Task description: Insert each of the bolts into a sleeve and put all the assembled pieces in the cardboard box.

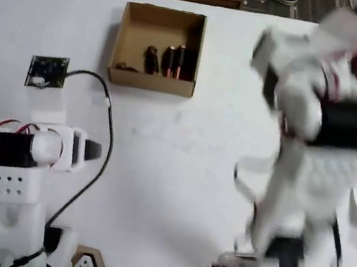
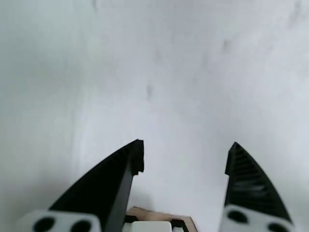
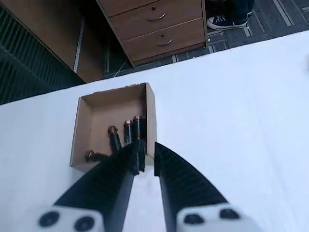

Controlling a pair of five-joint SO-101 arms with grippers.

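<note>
At the left, the left gripper [image 2: 186, 159] hangs just above the bare white table [image 1: 175, 159], jaws spread wide with nothing between them. Further along, toward the far edge, the cardboard box [image 1: 151, 82] sits open-topped, and several dark bolt-and-sleeve pieces [image 1: 168, 61] lie side by side on its floor. At the right, the right gripper [image 3: 148, 152] is raised above the table facing the box, jaws drawn almost together and holding nothing.
</note>
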